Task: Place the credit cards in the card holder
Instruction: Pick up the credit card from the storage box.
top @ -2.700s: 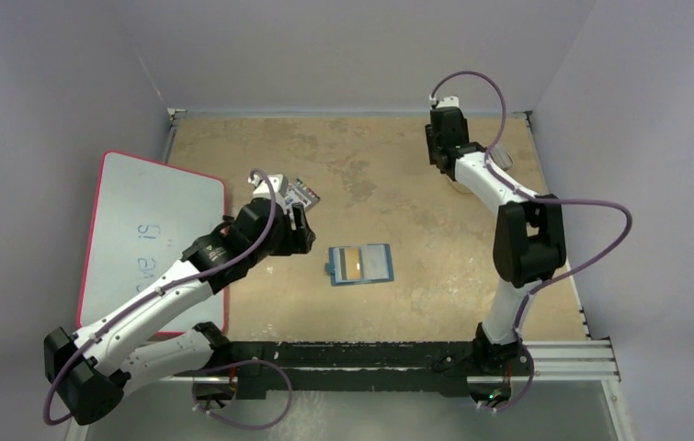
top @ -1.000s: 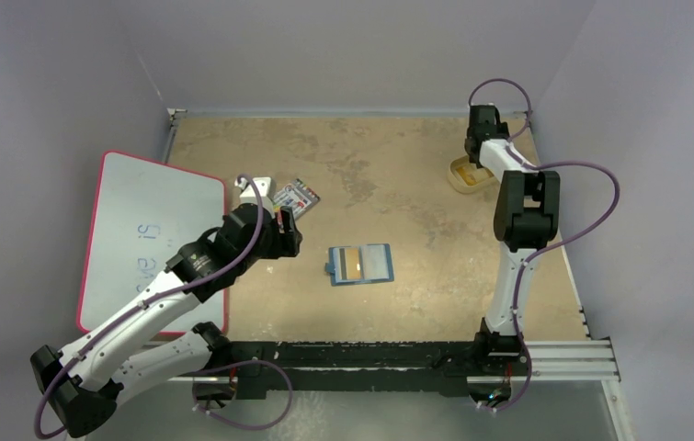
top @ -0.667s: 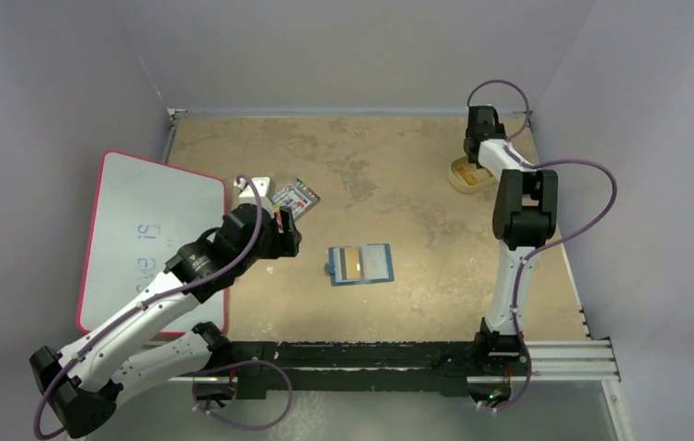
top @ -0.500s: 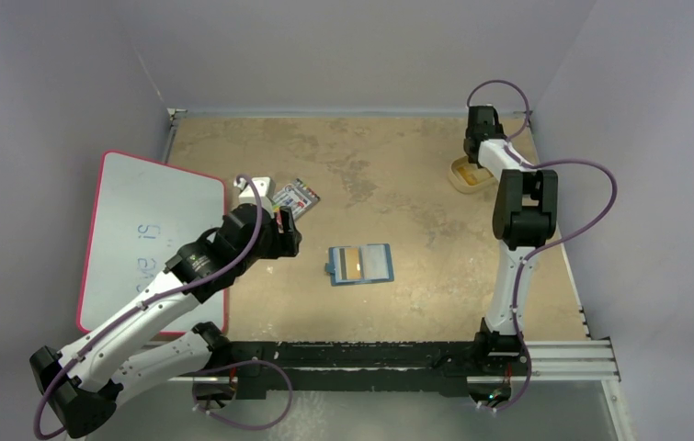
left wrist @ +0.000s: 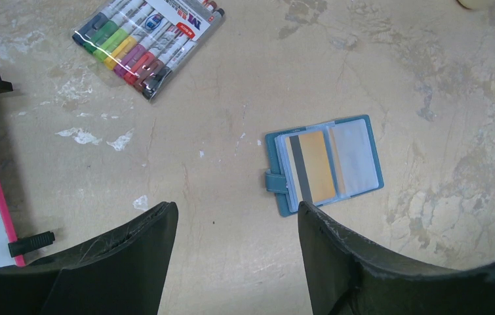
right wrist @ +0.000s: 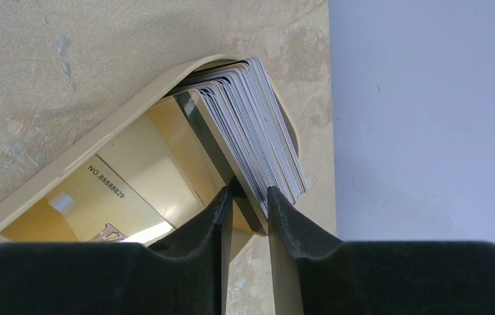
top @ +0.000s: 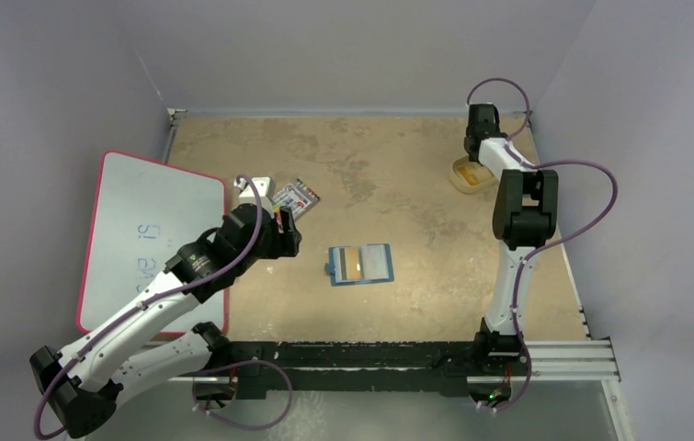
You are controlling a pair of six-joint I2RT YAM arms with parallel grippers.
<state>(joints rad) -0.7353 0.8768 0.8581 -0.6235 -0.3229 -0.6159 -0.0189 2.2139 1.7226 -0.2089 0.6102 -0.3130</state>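
Left gripper: spread wide, empty, hanging over the table just short of the card holder. The holder lies open mid-table with an orange card in one sleeve, a detail my left wrist view gives best. Far corner: right gripper narrowed either side of the front of the cards standing in the tray; I cannot tell if the pads bite. Best to take one card and lift it straight clear of the rim. Overhead shows the tray, not which card.
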